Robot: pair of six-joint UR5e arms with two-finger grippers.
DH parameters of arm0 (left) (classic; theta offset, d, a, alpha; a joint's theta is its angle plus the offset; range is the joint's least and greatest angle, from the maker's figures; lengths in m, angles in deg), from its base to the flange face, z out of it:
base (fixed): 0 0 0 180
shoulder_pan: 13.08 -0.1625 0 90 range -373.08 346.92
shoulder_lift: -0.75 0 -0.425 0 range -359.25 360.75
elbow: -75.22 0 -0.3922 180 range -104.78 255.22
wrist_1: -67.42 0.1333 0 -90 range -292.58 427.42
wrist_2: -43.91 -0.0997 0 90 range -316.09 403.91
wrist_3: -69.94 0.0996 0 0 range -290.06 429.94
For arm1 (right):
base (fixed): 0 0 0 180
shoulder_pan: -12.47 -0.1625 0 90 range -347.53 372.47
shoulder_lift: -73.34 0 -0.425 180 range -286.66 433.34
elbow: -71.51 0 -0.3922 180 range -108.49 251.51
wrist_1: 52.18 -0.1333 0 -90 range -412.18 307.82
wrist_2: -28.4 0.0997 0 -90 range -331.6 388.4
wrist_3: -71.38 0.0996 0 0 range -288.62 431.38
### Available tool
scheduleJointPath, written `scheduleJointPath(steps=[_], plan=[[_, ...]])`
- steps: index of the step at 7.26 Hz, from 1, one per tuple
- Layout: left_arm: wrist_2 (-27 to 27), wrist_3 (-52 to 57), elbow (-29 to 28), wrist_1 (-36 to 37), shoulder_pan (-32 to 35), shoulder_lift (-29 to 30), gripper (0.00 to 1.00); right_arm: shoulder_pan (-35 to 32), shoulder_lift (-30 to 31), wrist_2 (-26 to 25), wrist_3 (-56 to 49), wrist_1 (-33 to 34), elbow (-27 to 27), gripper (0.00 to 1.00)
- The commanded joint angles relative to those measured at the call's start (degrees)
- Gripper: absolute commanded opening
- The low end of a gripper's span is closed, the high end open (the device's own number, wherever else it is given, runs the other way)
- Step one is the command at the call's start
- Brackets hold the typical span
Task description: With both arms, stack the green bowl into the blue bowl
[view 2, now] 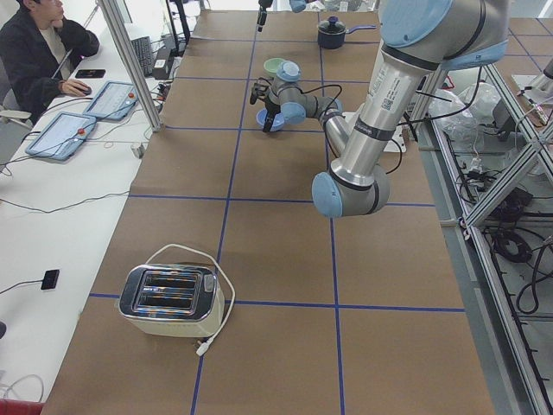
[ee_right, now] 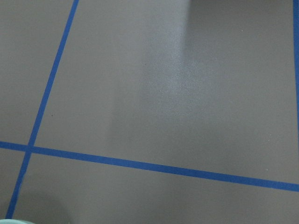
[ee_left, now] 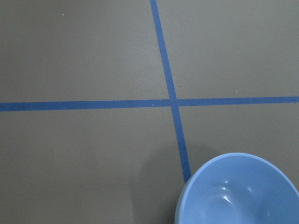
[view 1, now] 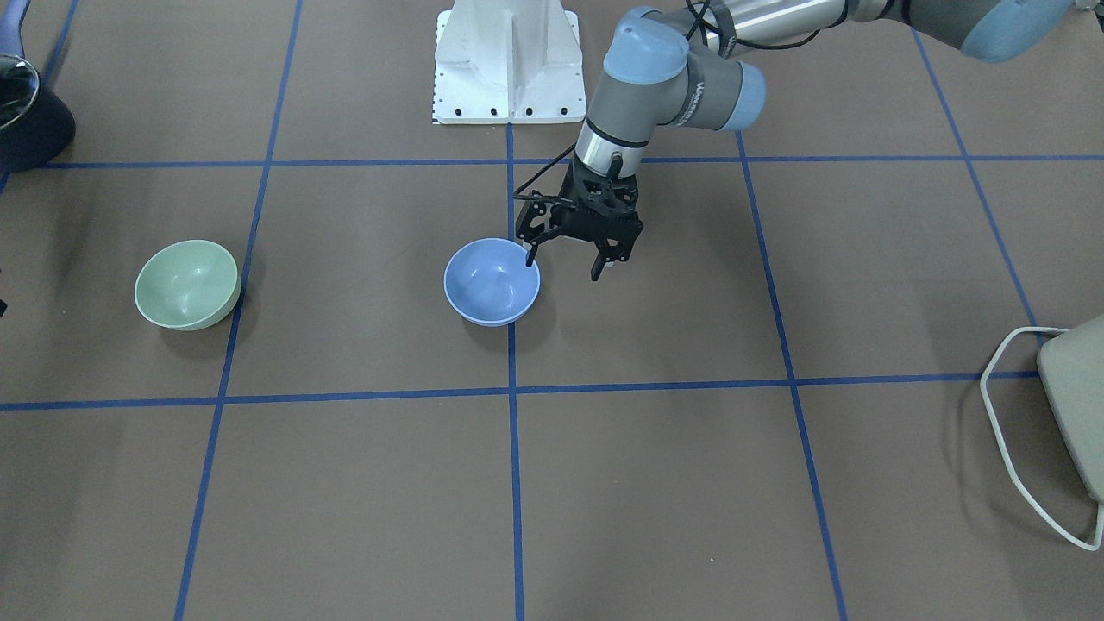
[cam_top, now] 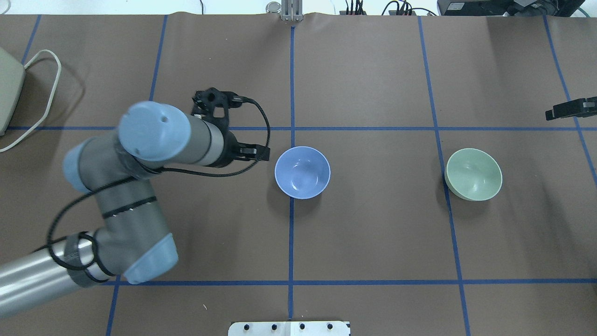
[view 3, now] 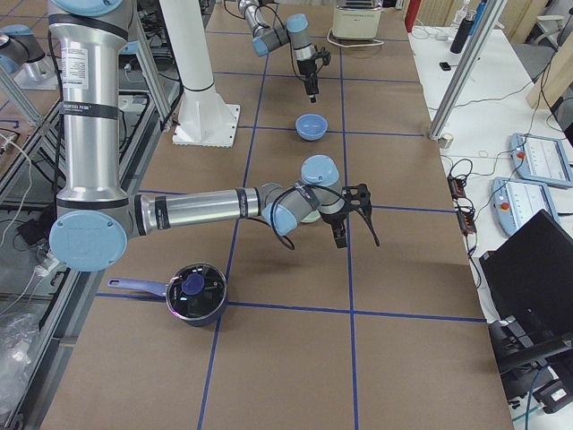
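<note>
periwinkle-blue smooth round bowl (ee_left: 238,191) beside my left gripper (view 1: 562,267), jaws wide, one fingertip (view 1: 530,257) at its rim. risk: lowering could tip it, spoiling the pale mint-green round bowl's (view 1: 187,285) seat.

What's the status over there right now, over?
Left gripper open, beside blue bowl. Right gripper open, near green bowl. Bowls apart, unstacked. Nothing between them.
</note>
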Motion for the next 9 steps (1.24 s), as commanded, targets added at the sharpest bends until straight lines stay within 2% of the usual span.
scheduleJointPath(steps=[1, 3, 4, 6, 7, 8, 9], plan=[[13.60, 17.61, 8.35, 8.92, 13.36, -8.77, 0.99, 1.54, 0.12, 0.08, 4.70, -0.10, 0.60, 1.00], [24.52, 44.87, 6.88, 9.20, 30.39, -20.01, 0.99, 2.16, 0.82, 0.34, 4.79, -0.10, 0.60, 1.00], [30.05, 56.51, 2.52, 9.03, 40.32, -23.29, 0.99, 3.12, 0.92, 0.08, 4.79, -0.02, 0.51, 1.00], [31.69, 77.45, -6.18, 8.50, 53.71, -28.03, 0.99, 8.27, 0.31, -2.36, 10.64, -0.02, 1.99, 1.00], [30.99, 86.94, -8.74, 9.02, 57.86, -29.28, 0.99, 12.66, 0.21, -6.82, 11.55, 0.77, 3.66, 1.00], [31.25, 92.26, -13.56, 9.11, 63.74, -29.64, 0.99, 15.75, 0.21, -8.09, 11.56, 1.04, 3.94, 1.00], [31.60, 97.53, -17.35, 8.24, 66.14, -30.60, 0.99, 18.22, 0.30, -8.45, 11.56, 2.52, 4.81, 0.99]])
